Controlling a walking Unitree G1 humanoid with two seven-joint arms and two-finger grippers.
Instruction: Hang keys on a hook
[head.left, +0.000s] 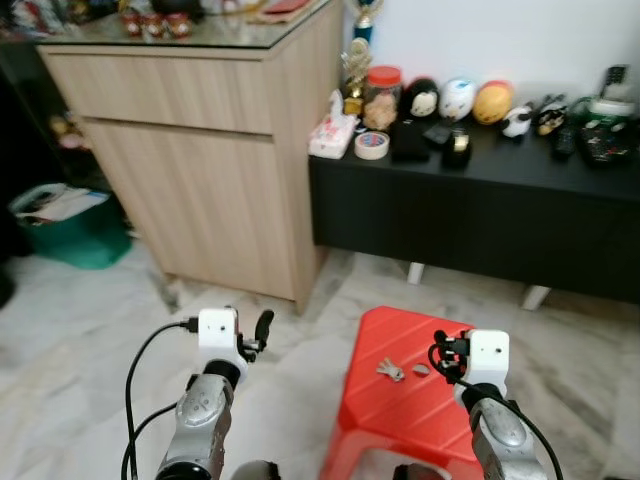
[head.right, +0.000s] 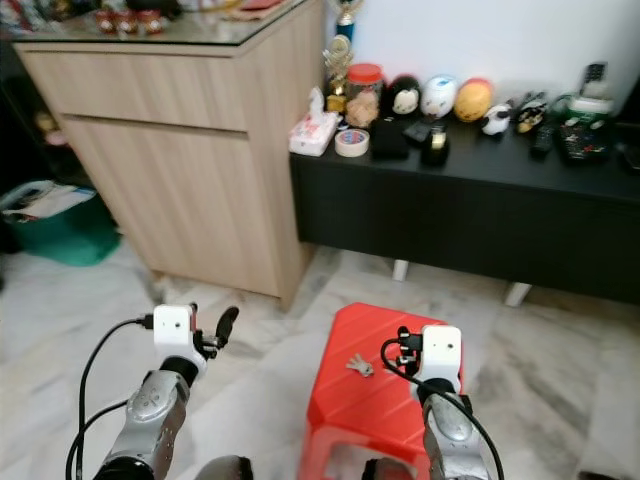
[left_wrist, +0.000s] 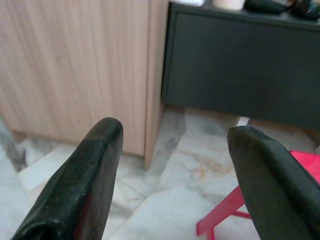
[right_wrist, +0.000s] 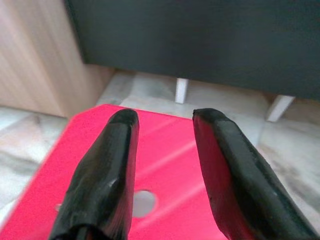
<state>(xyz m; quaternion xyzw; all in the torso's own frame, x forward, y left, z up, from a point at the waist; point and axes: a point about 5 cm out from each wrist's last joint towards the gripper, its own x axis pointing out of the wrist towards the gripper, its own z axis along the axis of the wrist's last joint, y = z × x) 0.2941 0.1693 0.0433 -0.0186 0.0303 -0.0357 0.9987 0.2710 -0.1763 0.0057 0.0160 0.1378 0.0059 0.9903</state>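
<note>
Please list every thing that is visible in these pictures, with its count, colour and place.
Small metal keys: one bunch, silver, on the red plastic stool.
Red plastic stool: one, on the marble floor, in front of the black cabinet.
Tall wooden cabinet: one, light brown, at the left.
Low black cabinet: one, against the white wall.
Roll of tape: one, white, on the low black cabinet.
Green bin: one, far left on the floor.
Left gripper: open, above the floor.
Right gripper: open, above the stool.
</note>
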